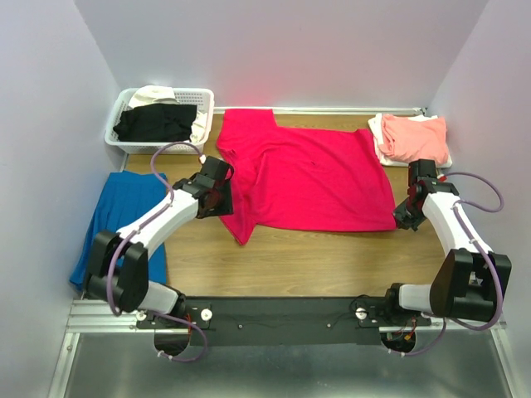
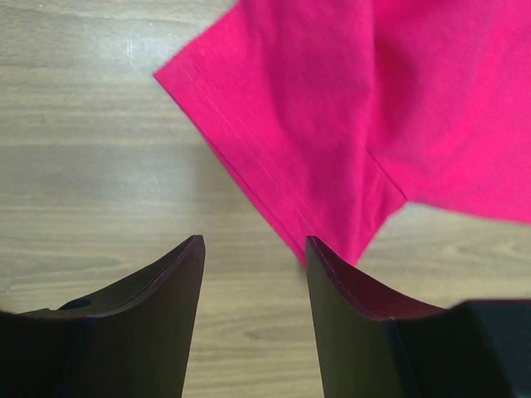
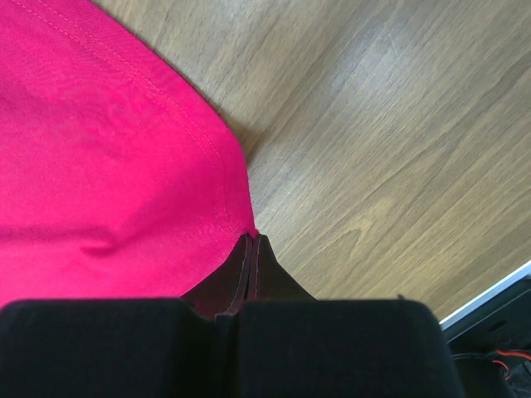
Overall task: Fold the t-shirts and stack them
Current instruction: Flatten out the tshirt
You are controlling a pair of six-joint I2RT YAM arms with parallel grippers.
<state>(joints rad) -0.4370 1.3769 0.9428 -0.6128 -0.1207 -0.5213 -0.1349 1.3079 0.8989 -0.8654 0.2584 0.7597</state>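
Big crimson cotton t-shirt (image 1: pixel 307 178) lies spread flat mid-worktop (image 1: pixel 290 265), not folded yet. 1 folded salmon-pink tee (image 1: pixel 412 137) sits far right, and a black tee (image 1: pixel 158 124) waits in the white lattice basket (image 1: pixel 203 104). Left hand (image 2: pixel 253 245) gapes open beside the sleeve. Right hand (image 3: pixel 251 240) is closed at the hem, which is clear from its wrist view. Can't tell if cloth's caught.

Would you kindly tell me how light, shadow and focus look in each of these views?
Top external: even light, the red t-shirt tints the back wall pink. Left wrist: table grain blurred, the open left hand dark and featureless. Right wrist: the shirt's hem shadows the table.
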